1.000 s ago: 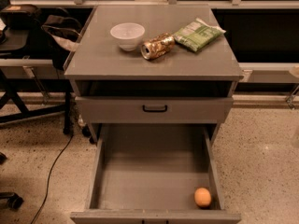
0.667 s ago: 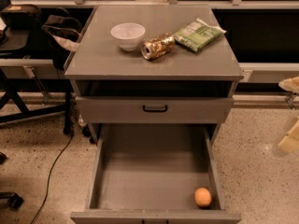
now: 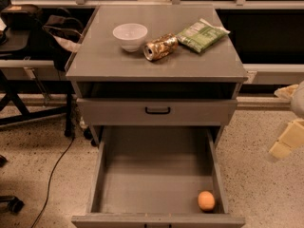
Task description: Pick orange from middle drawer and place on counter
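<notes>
Where speckled stone floor (image 3: 266, 184) meets a dark window wall, a grey metal cabinet stands. Its flat grey counter (image 3: 118, 63) carries a white round bowl (image 3: 130, 35), a dented gold metal can (image 3: 160, 47) lying on its side just beside the bowl, and a green foil snack packet (image 3: 202, 34) at back right. Open surface runs along the counter's front edge. The wide deep grey middle drawer (image 3: 152, 179) stands pulled out. The small round orange (image 3: 206, 200) rests on its floor in the front right corner, near the right wall. The cream gripper (image 3: 289, 129) hangs at the right frame edge beside the cabinet, over open floor and well apart from the orange; spread wide. A black cable (image 3: 50, 177) trails across the floor at left.
</notes>
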